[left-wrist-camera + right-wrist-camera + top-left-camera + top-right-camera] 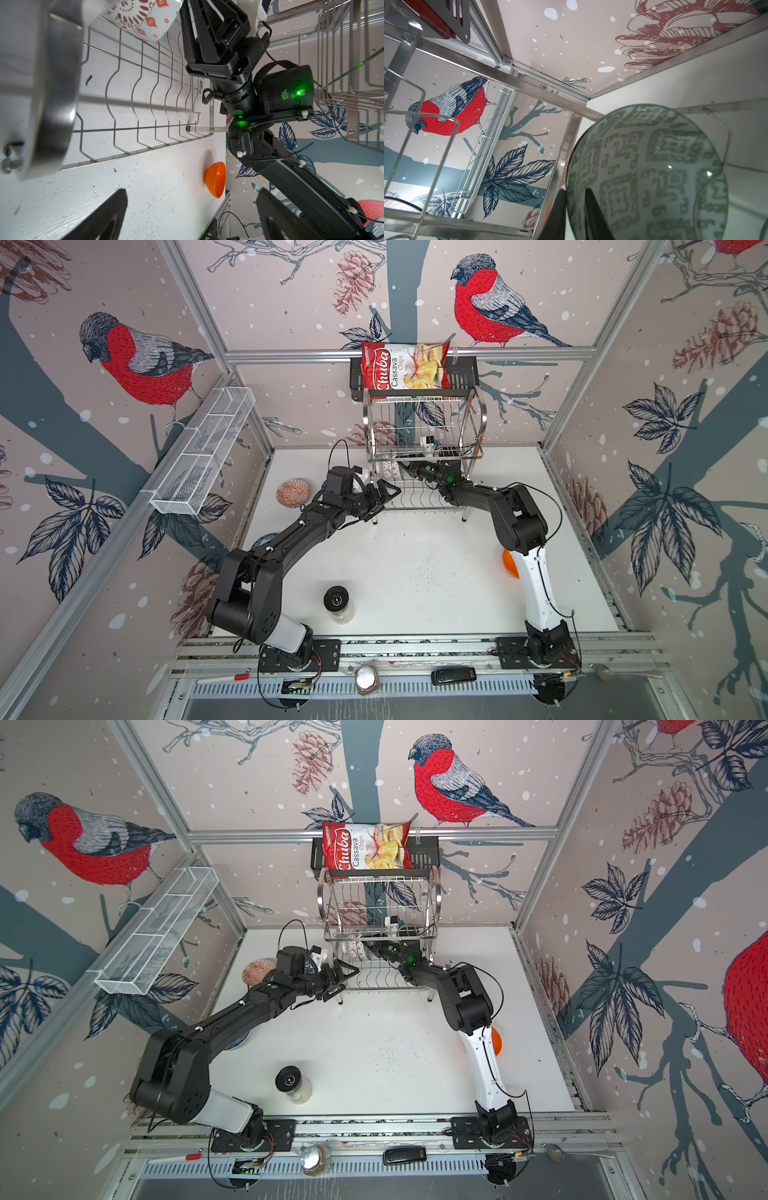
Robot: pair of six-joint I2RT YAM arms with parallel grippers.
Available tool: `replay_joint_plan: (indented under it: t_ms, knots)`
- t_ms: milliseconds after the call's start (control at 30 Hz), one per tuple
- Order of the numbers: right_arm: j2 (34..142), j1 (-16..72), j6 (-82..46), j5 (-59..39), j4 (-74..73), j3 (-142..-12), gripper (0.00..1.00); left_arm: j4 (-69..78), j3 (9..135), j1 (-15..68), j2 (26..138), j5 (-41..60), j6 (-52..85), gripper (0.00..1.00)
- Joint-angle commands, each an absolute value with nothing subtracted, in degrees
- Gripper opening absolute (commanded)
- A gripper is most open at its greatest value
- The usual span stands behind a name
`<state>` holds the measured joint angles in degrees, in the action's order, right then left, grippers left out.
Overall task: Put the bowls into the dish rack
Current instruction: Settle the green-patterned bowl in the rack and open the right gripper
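The steel dish rack (424, 423) (378, 903) stands at the back of the table. My right gripper (576, 216) reaches into its lower tier and is shut on the rim of the grey-green patterned bowl (648, 172), held on edge. A white bowl with dark red and orange marks (143, 18) (387, 471) leans in the same tier. My left gripper (387, 502) (193, 218) hangs open and empty by the rack's front left corner. A red-orange bowl (293, 492) sits on the table left of it. The plain orange bowl (509, 562) (216, 179) lies by the right arm. A blue bowl (264, 540) peeks from under the left arm.
A black-lidded jar (337, 601) stands near the table's front. A chips bag (405, 364) sits in a black basket (461, 377) above the rack. A long white mesh tray (203, 456) hangs on the left wall.
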<state>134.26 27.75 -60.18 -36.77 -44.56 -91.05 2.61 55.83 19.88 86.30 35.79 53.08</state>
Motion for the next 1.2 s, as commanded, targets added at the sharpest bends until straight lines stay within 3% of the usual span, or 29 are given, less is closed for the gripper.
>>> replay_joint_plan:
  t_ms: [0,1167]
  knots:
    - [132.9,27.8,-60.5,-36.1,-47.5,-89.9,0.19,3.4,55.7,19.9,85.9,35.9,52.3,0.97]
    - [128.5,29.2,-64.2,-33.0,-53.5,-80.9,0.33,2.9,56.5,19.8,87.9,37.2,51.2,0.97]
